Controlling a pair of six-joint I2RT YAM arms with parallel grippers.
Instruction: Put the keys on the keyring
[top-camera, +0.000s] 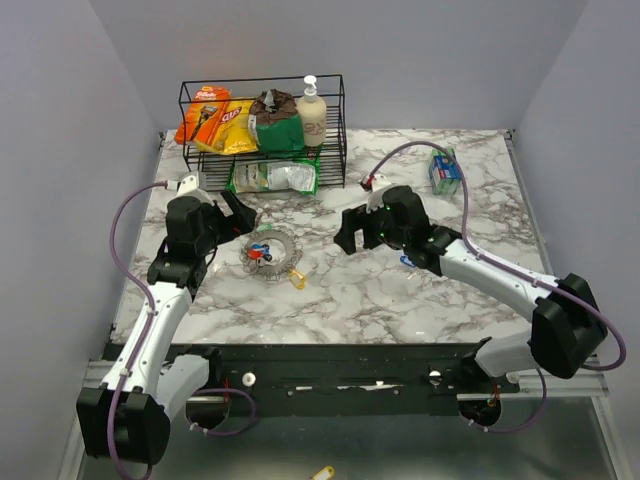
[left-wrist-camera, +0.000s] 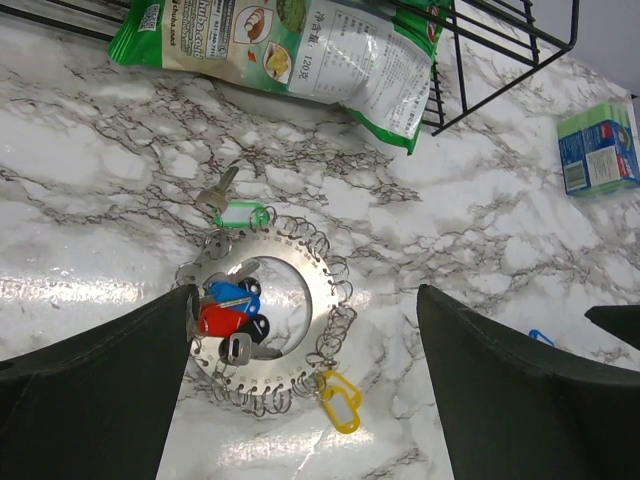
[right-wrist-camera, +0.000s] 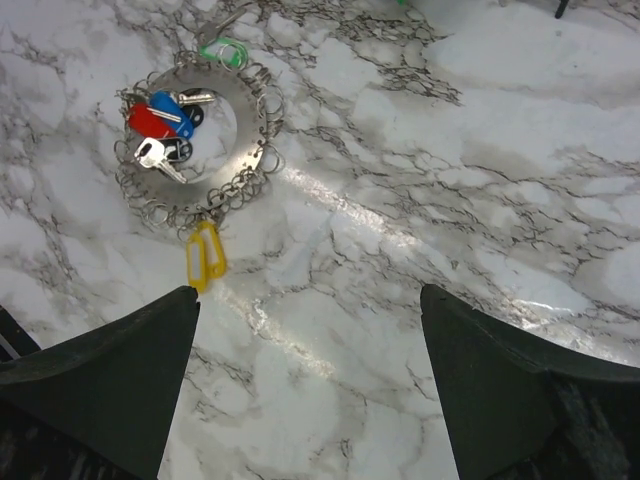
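Observation:
The keyring (top-camera: 284, 244) is a wide flat silvery ring edged with several small split rings, lying on the marble left of centre. Keys (left-wrist-camera: 226, 309) with red, blue and black heads lie bunched in its middle. A key with a green tag (left-wrist-camera: 240, 213) lies at its far edge and two yellow tags (left-wrist-camera: 338, 400) hang at its near edge. A small blue key (top-camera: 407, 262) lies under my right arm. My left gripper (left-wrist-camera: 305, 297) is open above the ring, empty. My right gripper (right-wrist-camera: 310, 295) is open and empty over bare marble to the right of the ring (right-wrist-camera: 251, 110) and the yellow tags (right-wrist-camera: 205, 256).
A black wire rack (top-camera: 262, 120) with snack bags and a bottle stands at the back left. A green snack bag (left-wrist-camera: 300, 50) lies on its bottom shelf, near the ring. A blue-green box (top-camera: 446, 170) sits at the back right.

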